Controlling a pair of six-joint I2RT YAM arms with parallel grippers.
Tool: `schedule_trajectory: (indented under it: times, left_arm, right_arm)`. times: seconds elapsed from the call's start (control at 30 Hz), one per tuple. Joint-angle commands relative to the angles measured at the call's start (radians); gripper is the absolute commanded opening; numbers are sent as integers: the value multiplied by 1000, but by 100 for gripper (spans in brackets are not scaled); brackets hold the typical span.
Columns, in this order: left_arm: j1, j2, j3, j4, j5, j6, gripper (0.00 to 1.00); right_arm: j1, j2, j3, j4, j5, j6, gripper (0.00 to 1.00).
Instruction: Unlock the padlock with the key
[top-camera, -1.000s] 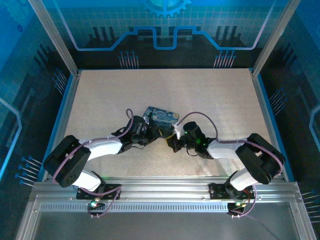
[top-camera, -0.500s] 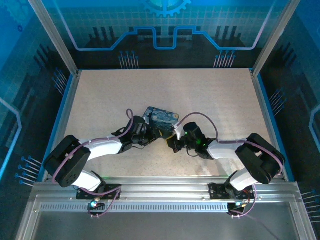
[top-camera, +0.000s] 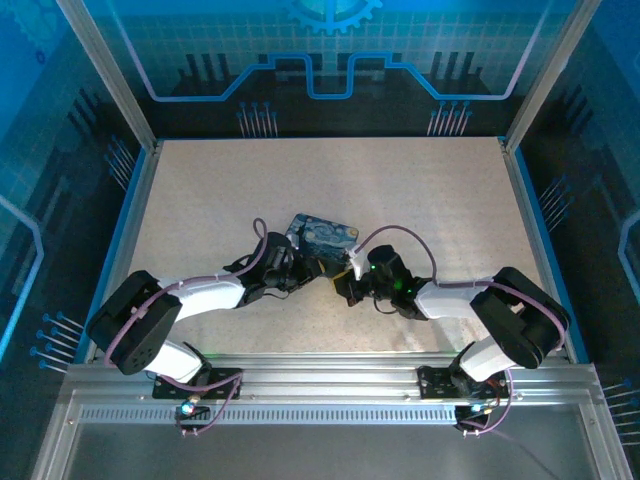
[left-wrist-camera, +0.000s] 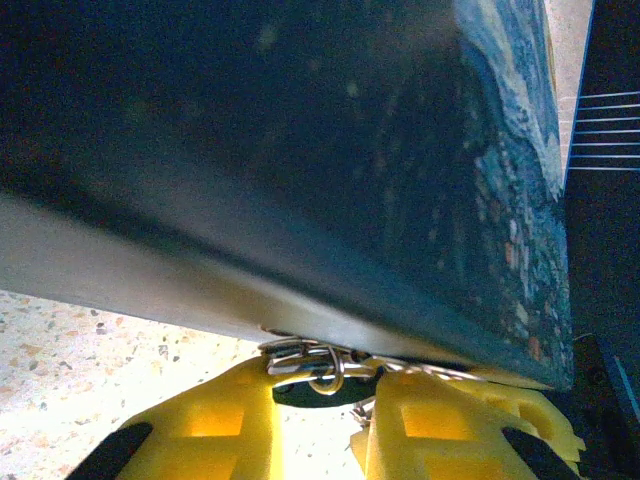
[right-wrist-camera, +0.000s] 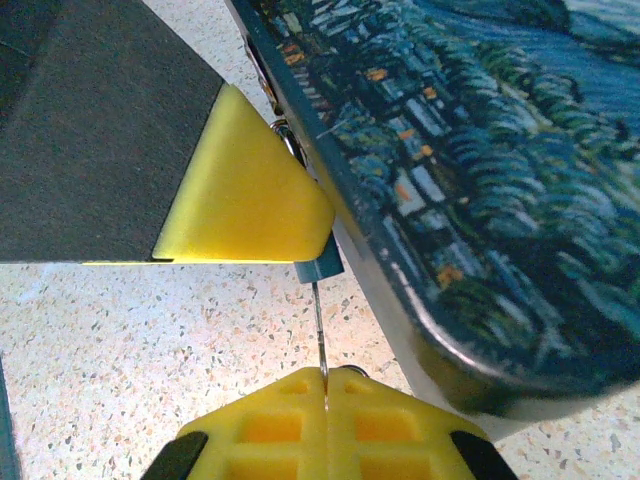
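Speckled beige table (top-camera: 200, 190), rectangular night-sky painted tin (top-camera: 325, 232) at centre: both as a second ago. Arms also unchanged, bar perhaps a slight shift at the right wrist. Left gripper (left-wrist-camera: 318, 405) is clamped at the tin's lower edge on the small blue blocky padlock (right-wrist-camera: 318, 268). Right gripper (right-wrist-camera: 325, 400) is fully closed on the thin dark metal key (right-wrist-camera: 318, 330), whose tip meets the padlock's underside.

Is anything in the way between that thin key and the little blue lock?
Nothing visible is. The key, pinched in the right gripper, runs straight to the end of the padlock. The left gripper holds the padlock, and the painted tin sits beside it, off the key's line.
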Motion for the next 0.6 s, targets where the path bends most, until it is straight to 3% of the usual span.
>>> schedule_trajectory:
  times: [0.0,0.57]
  left_arm:
    - [-8,-19,30,-2,20,-5,21]
    - [-18,-21,45,-8,31,-11,21]
  right_arm:
    - [-2,-7,9,54,-1,-3,0]
    - [1,50,51,108,5,7,0]
